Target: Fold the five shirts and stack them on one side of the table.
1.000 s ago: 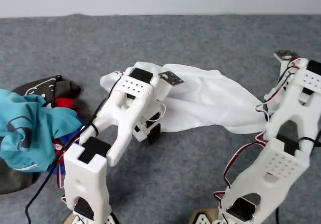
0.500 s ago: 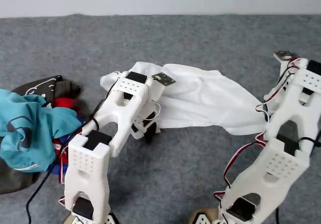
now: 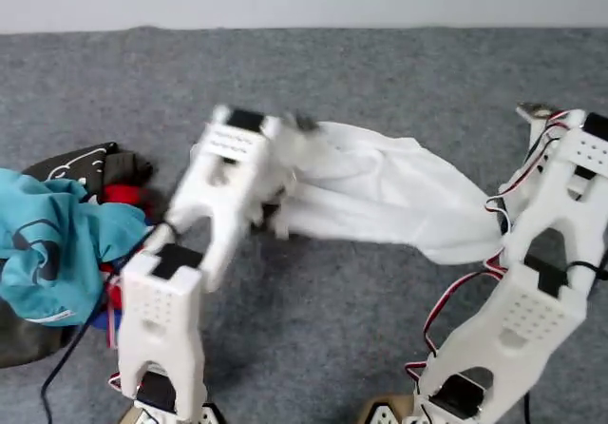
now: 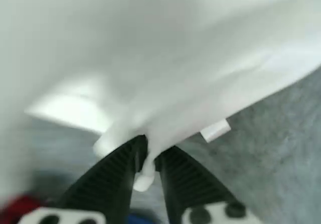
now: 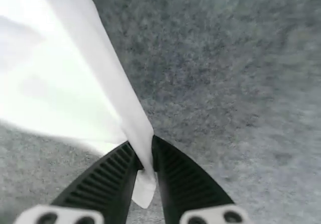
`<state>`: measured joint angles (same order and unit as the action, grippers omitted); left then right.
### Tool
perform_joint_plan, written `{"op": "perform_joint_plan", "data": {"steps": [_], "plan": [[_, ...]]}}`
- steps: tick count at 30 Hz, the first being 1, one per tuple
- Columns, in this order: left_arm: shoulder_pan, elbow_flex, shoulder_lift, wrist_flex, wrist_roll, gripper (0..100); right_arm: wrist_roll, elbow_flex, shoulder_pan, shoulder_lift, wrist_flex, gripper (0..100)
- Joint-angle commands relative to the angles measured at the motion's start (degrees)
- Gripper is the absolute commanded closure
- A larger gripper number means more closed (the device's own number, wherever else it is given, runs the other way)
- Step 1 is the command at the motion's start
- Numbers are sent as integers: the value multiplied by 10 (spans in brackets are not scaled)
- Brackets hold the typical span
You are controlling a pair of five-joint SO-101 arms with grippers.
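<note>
Left gripper [image 4: 146,156] is pinched tight on the white shirt [image 3: 380,191], and right gripper [image 5: 145,161] is clamped on its far end. The shirt is stretched between both arms over the grey table [image 3: 380,72]. A teal shirt [image 3: 47,239] tops the heap [image 3: 104,172] beside the left arm.

A white shirt [image 3: 380,191], crumpled and unfolded, stretches across the grey surface [image 3: 380,82] from the centre out toward 3 o'clock. One edge is pinched in my left jaws and the far corner in my right jaws. At 9 o'clock, a teal shirt [image 3: 47,243] tops a rumpled heap, with a black shirt [image 3: 81,165] and a red garment [image 3: 123,194] beside it.
</note>
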<state>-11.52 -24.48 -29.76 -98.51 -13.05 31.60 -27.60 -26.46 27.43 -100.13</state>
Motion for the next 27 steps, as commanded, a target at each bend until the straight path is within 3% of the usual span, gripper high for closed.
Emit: {"op": "perform_joint_plan", "data": {"steps": [1,8,15,27], "plan": [[52,-104,121,-18,-13,987,5,-10,-10,-99,-21,989],[131,-234,206,-18,-12,987,3,-11,12,-249,-9,989],[156,-319,241,-18,-17,987,3,-11,41,-397,65,989],[154,-422,318,-19,-149,986,4,-11,50,-563,262,988]]}}
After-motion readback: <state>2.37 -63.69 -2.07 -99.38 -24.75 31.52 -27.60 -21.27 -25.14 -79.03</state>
